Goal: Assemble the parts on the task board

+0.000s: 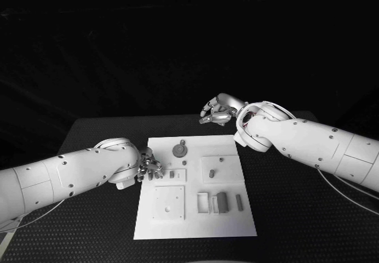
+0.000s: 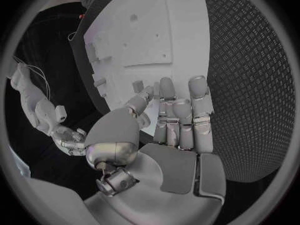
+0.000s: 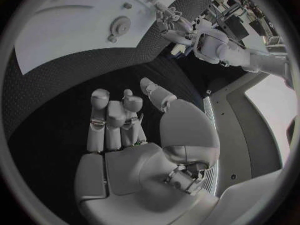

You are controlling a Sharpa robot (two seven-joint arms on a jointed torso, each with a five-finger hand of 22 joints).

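Note:
The white task board (image 1: 197, 219) lies in the middle of the black table. On it are a round grey part (image 1: 181, 149), a small peg (image 1: 212, 173), a short piece (image 1: 172, 175) and upright bars (image 1: 222, 201) near the front. My left hand (image 1: 150, 167) hovers at the board's left edge, fingers curled nearly shut over the board (image 2: 144, 30), most likely holding a small part. My right hand (image 1: 217, 112) hangs beyond the board's far edge, empty, fingers (image 3: 100, 120) extended. The round part (image 3: 119, 25) and the board (image 3: 50, 40) show past it.
A square recessed plate (image 1: 169, 203) sits at the board's front left and another (image 1: 219, 169) at its right middle. Textured black table (image 1: 316, 219) extends on both sides of the board. My right forearm (image 1: 316, 145) crosses above the table's right side.

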